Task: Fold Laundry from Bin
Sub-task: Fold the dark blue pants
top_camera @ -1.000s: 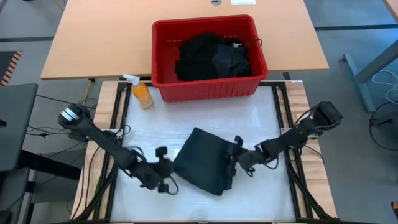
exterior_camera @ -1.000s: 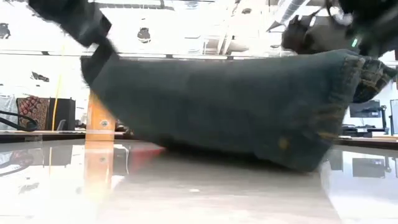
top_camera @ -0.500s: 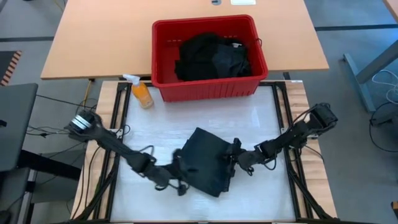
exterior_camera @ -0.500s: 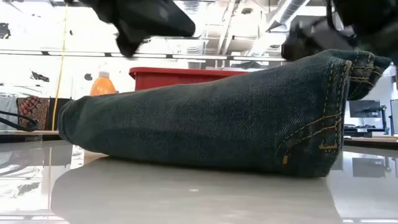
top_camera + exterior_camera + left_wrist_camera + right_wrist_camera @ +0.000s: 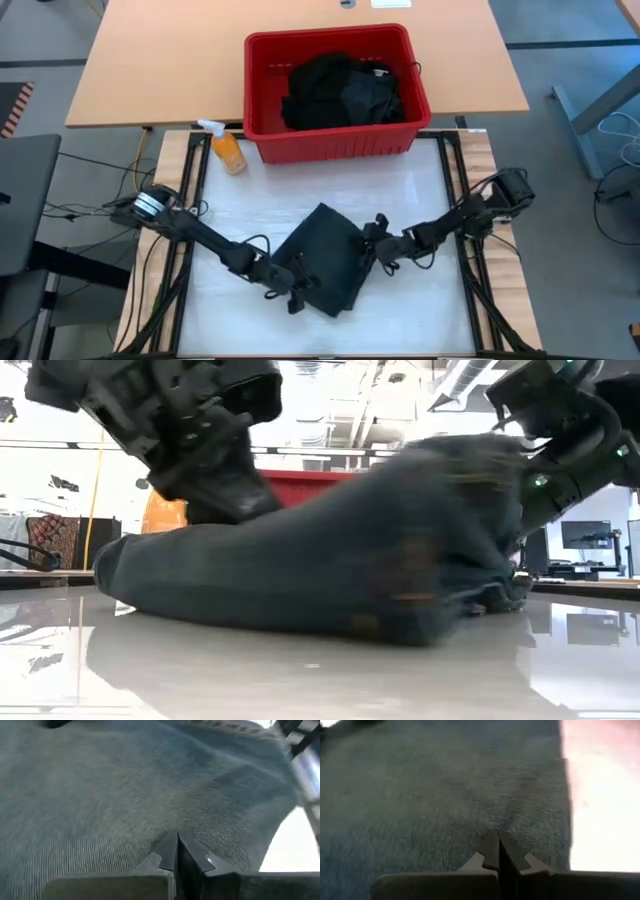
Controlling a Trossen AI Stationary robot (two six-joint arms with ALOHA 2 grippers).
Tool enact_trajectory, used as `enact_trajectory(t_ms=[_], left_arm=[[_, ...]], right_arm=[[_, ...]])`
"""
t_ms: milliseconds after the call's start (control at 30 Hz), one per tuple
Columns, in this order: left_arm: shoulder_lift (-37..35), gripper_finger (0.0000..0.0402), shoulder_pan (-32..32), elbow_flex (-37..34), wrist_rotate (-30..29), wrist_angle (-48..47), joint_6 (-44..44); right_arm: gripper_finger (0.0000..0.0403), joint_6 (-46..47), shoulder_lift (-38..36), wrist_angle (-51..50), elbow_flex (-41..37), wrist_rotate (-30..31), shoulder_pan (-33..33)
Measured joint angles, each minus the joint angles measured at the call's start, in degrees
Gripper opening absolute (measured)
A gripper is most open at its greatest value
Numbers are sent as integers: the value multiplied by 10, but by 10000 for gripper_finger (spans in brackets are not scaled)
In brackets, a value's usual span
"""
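A folded dark denim garment (image 5: 328, 260) lay on the white work surface of the desk (image 5: 420, 195), near its front edge and about midway between the left and right edges. The left gripper (image 5: 297, 287) rested on the garment's front-left part with its fingers (image 5: 169, 854) pressed together, tips against the cloth. The right gripper (image 5: 376, 247) sat at the garment's right side, its fingers (image 5: 492, 851) likewise pressed together and touching the fabric; whether either pair pinched a fold could not be told. The bin (image 5: 262, 60), a red tub, stood at the rear edge of the white surface, holding a heap of dark laundry (image 5: 340, 92). An orange spray bottle (image 5: 227, 148) stood just beside the bin's left front corner
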Motion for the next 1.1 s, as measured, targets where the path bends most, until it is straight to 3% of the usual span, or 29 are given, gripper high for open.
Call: enact_trajectory(t_ms=[233, 333, 467, 600, 833, 1000, 1100], left_arm=[[-121, 0, 7, -2, -93, -217, 1], [-175, 0, 7, -2, -140, -194, 10], [-199, 0, -9, -1, -140, -111, 43], [-157, 0, -45, -1, -137, -67, 23], [1, 0, -102, -1, -104, 68, -41], [49, 0, -112, 0, -112, 34, -120], [47, 0, -112, 1, -121, 25, -110]], right_arm=[[18, 48, 18, 17, 9, 1, 71], [18, 6, -9, 0, 20, 16, 90], [18, -63, -59, 20, 37, 40, 83], [18, -95, -61, 32, 38, 35, 68], [18, -88, -13, 53, 39, -1, 83], [18, -47, 47, 61, 40, -10, 92], [18, -46, 53, 63, 41, -13, 85]])
